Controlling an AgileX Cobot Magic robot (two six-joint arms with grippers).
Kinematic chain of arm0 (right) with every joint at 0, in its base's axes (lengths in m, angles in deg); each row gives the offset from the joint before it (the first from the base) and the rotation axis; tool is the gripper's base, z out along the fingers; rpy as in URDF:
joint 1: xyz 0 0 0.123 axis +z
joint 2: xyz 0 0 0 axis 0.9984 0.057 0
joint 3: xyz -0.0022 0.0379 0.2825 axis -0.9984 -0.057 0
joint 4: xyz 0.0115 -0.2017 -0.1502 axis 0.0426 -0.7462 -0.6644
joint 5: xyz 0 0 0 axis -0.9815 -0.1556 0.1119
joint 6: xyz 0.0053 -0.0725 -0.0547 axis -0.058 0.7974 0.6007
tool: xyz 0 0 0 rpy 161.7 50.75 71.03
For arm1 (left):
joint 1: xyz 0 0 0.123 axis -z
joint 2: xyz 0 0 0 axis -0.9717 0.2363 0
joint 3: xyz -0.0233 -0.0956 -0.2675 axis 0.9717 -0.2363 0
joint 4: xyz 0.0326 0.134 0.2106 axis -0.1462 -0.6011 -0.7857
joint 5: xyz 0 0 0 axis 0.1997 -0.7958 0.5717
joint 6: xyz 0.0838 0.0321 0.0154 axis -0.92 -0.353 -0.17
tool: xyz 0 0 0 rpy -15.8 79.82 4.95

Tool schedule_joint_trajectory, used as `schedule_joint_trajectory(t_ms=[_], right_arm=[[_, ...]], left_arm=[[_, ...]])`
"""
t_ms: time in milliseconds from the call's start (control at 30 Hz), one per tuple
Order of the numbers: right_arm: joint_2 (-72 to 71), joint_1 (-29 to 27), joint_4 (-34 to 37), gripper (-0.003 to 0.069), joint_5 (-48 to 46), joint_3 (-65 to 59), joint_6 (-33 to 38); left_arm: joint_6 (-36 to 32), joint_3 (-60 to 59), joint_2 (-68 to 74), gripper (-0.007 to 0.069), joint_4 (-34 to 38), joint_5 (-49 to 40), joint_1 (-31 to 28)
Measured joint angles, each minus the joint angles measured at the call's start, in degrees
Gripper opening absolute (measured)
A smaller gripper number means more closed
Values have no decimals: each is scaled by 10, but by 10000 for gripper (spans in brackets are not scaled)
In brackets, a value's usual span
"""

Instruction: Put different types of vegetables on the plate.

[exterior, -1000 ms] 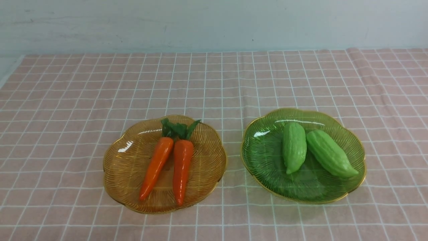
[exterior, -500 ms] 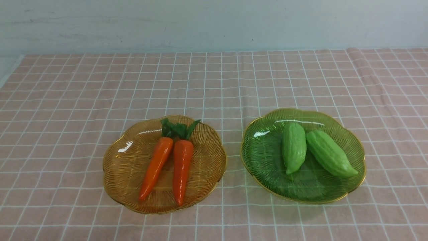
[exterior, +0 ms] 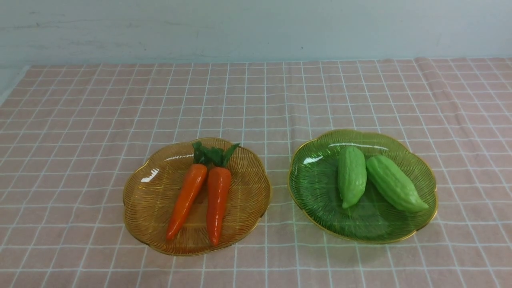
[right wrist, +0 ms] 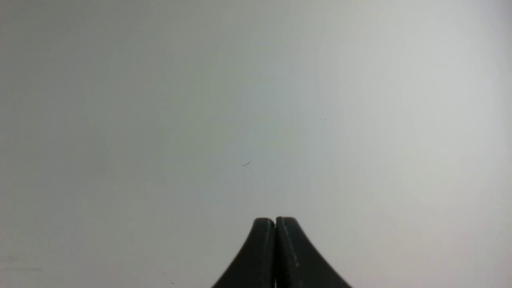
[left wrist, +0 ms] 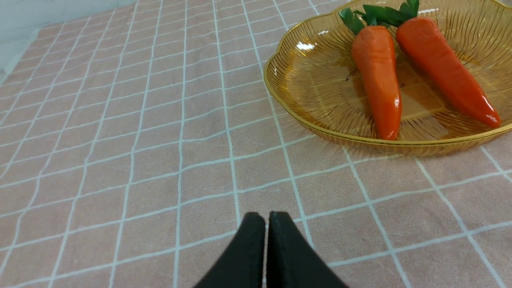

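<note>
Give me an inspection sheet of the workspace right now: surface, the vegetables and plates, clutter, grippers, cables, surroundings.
Surface: pink checked tablecloth, flat but for a crease at the far right.
Job's things: two carrots side by side on the amber plate; two gourds on the green plate. No plate holds both kinds yet.
Clutter: nothing seen.
Grippers: left gripper shut, empty, above bare cloth near the amber plate; right gripper shut, empty, facing a plain pale surface. Neither shows in the front view.
Cables: nothing seen.
Surroundings: pale wall behind the table.
</note>
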Motion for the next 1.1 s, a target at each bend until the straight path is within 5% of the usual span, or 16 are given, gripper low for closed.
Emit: schedule_joint_trajectory(t_ms=[767, 1100], right_arm=[[-26, -108, -41, -15, -120, -254, 26], [-29, -102, -38, -15, -160, -255, 26]], left_arm=[[-1, 0, 0, -3, 0, 1, 0], [-1, 0, 0, -3, 1, 1, 0]])
